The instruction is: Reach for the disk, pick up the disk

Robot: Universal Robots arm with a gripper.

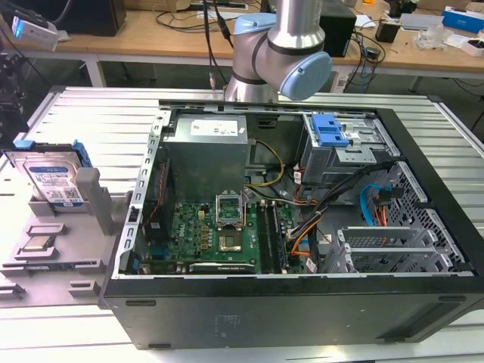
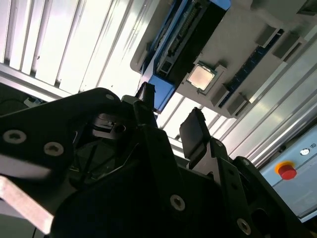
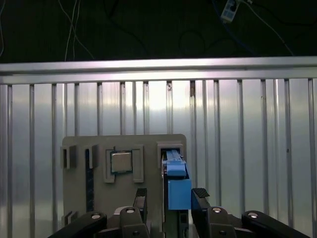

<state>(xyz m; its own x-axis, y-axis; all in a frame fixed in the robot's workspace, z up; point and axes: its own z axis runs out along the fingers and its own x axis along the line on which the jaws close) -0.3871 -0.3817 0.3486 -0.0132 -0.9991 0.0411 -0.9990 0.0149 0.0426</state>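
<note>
the slatted table (image 1: 83,106) is being overlooked from above by the exterior camera. the grey holder (image 3: 148,148) at its edge is being looked down on past the gripper (image 3: 170,192) by the first wrist camera, obliquely by the second, and is being shared by all views.

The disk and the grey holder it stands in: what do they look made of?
The disk: silvery metal case, judging by its dull sheen, with a paper-like white-and-blue label. Its blue bracket looks like moulded plastic, matte and evenly coloured. The grey holder: probably plastic, perhaps printed, with a flat matte grey, blocky shapes and no shine.
</note>
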